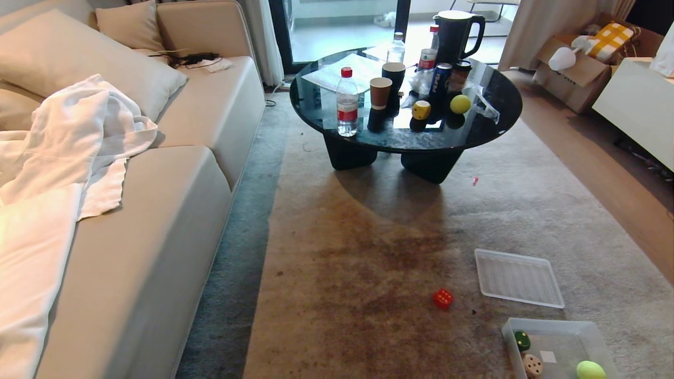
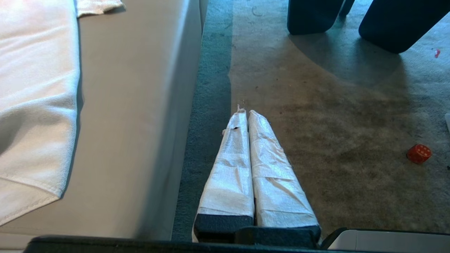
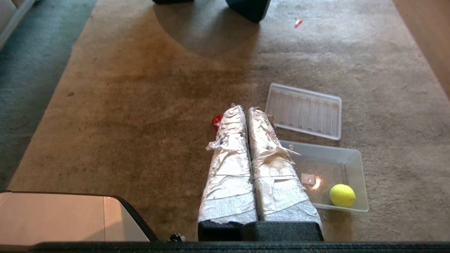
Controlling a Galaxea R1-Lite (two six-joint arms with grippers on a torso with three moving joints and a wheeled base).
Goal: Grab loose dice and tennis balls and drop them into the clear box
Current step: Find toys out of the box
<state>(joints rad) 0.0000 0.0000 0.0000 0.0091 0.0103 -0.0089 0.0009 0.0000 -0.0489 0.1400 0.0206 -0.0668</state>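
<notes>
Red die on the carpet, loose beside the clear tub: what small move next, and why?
Probably bring the shut right gripper down toward the red dotted die and open it. That die lies loose on the brown carpet, closest to the clear plastic box, which already holds a green die, a beige die and a tennis ball.

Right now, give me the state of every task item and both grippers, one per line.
clear box: on the rug, lid off
green die: in the box
beige die: in the box
tennis ball: in the box
red die: loose on the rug
yellow die: loose on the round table
second tennis ball: loose on the table
left gripper: shut, empty
right gripper: shut, empty
</notes>
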